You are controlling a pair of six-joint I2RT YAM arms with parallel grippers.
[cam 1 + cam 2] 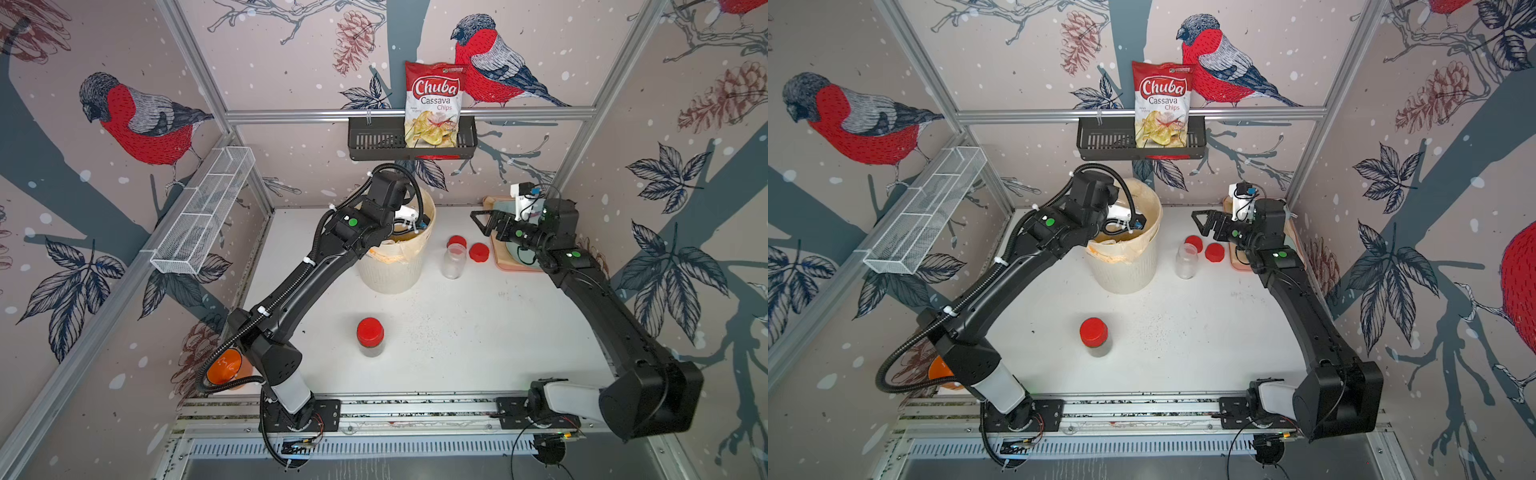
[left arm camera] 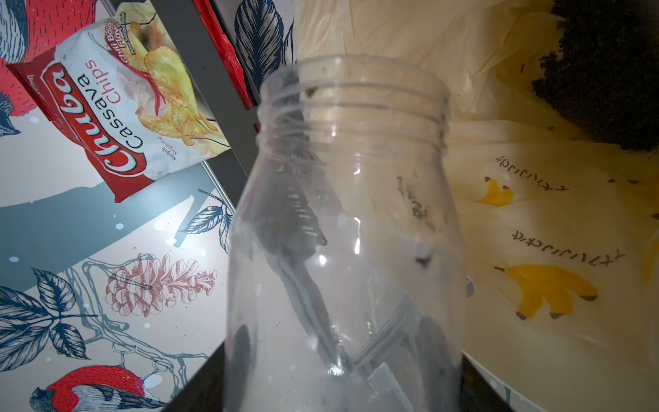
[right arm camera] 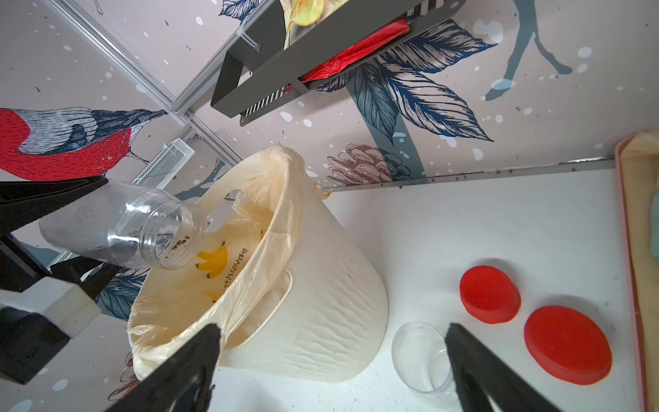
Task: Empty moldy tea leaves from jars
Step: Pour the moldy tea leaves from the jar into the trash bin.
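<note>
My left gripper [image 2: 342, 356] is shut on a clear, lidless jar [image 2: 349, 214], tipped mouth-down over the white bin [image 1: 395, 270]; in both top views the wrist hides it. A few dark bits cling inside this jar [image 3: 124, 228]. A dark heap of tea leaves [image 2: 613, 71] lies in the bin's yellowish liner. Right of the bin stands an open, empty jar [image 1: 454, 259] beside two loose red lids [image 1: 457, 242] [image 1: 478, 252]. A closed red-lidded jar [image 1: 370, 336] with dark leaves at its bottom stands near the front. My right gripper [image 3: 333, 330] hovers open and empty above the empty jar [image 3: 420, 356].
A wooden tray [image 1: 505, 257] lies at the back right under my right arm. A chips bag [image 1: 432, 104] stands in a black basket on the back wall. A white wire basket [image 1: 203, 212] hangs on the left wall. An orange object [image 1: 224, 365] sits front left.
</note>
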